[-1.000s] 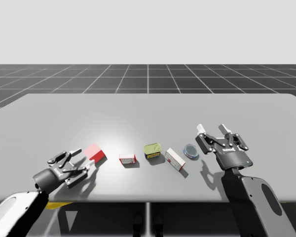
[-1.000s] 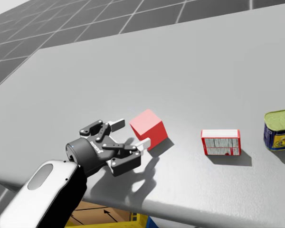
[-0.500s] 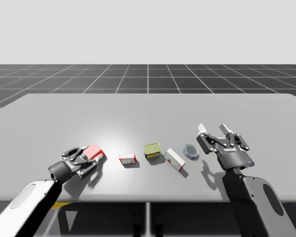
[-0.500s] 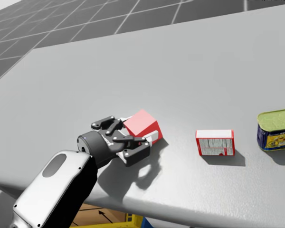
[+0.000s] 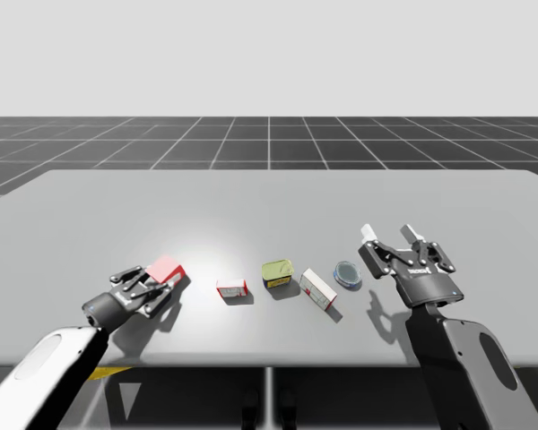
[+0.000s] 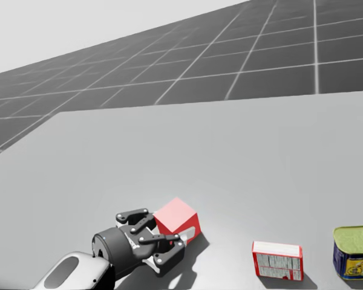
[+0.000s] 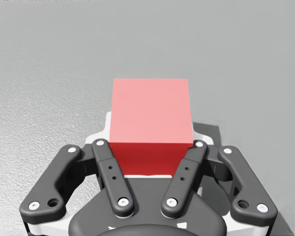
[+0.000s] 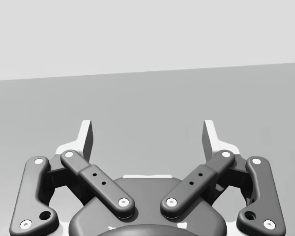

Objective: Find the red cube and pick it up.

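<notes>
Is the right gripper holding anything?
No, the right gripper stands open with nothing in it.

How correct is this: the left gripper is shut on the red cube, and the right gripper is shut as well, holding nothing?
One part is wrong. The left gripper is shut on the red cube, but the right gripper is open: the right wrist view shows its fingers wide apart, with nothing between them.

The red cube [image 7: 151,110] looks matt and smooth, the grey table [image 7: 39,73] matt and finely grained.
</notes>
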Controlling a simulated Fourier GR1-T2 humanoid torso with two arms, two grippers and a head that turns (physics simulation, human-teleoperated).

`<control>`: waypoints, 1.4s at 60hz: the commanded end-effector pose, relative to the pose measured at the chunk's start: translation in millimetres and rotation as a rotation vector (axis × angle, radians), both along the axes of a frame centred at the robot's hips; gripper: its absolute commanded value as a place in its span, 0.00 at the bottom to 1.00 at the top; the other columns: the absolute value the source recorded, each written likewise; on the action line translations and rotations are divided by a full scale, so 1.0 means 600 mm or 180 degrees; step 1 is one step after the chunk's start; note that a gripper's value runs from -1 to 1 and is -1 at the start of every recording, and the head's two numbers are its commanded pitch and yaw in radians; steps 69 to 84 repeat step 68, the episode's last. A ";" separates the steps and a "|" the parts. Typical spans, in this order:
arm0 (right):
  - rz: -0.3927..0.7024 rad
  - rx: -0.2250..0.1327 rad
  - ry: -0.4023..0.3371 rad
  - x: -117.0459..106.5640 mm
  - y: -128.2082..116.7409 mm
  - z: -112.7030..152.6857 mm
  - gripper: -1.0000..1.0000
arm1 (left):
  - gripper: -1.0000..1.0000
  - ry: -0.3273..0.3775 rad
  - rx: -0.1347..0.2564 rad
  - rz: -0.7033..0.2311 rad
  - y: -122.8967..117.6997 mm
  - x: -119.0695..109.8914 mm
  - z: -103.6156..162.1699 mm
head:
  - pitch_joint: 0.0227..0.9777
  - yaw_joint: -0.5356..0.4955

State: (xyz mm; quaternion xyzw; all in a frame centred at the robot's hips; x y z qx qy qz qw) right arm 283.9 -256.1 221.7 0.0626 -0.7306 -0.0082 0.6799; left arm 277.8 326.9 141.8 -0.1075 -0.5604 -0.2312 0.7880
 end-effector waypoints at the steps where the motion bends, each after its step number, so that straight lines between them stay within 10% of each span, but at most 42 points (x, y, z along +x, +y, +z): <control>1: -0.0007 -0.0039 -0.0012 0.001 -0.002 -0.001 0.00 | 1.00 0.0263 0.0036 -0.0405 -0.016 -0.026 -0.031 | 0.51 0.96; 17: -0.0008 -0.0028 -0.0013 0.001 -0.005 -0.001 0.00 | 1.00 0.0179 0.0081 -0.0422 -0.026 -0.023 -0.015 | 0.42 0.97; 49: 0.0011 -0.0073 -0.0038 0.004 -0.011 -0.001 0.00 | 1.00 -0.0668 0.0260 -0.0115 -0.019 -0.010 0.169 | 0.42 1.00; 66: 0.0009 -0.0113 -0.0033 0.004 -0.012 -0.002 0.00 | 1.00 -0.1421 -0.0028 0.0404 -0.030 -0.010 0.289 | 0.43 0.99; 84: 0.0018 -0.0110 -0.0027 0.004 -0.012 -0.002 0.00 | 1.00 -0.1442 -0.0039 0.0438 -0.031 -0.010 0.299 | 0.43 0.99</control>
